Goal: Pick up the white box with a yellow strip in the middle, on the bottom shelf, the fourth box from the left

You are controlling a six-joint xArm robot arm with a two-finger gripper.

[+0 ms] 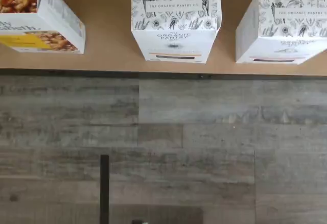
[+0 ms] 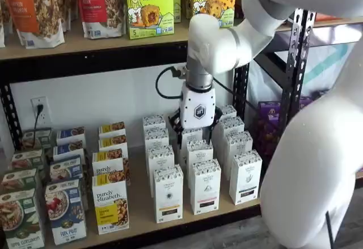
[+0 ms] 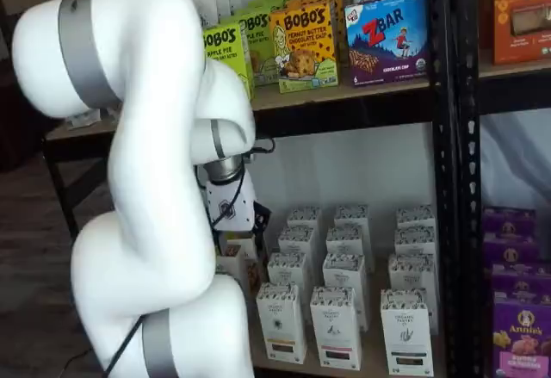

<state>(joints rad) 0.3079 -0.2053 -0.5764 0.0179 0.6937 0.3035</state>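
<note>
The big white robot arm (image 3: 146, 180) fills the front of one shelf view. Its white gripper (image 2: 196, 131) hangs over the rows of white cartons; the jaws stand open. The white carton with a yellow strip (image 2: 168, 194) stands at the front of the bottom wooden shelf (image 2: 142, 218), just beside a yellow-labelled granola box (image 2: 111, 206).

- You can read "THE ORGANIC PANTRY CO." on the white box (image 1: 176, 22).
- "BOBO'S APPLE PIE" marks the green box (image 2: 149, 6).
- "ZBAR" marks the blue box (image 3: 386, 38).
- "purely elizabeth." marks the yellow-strip box (image 2: 110, 210).
</note>
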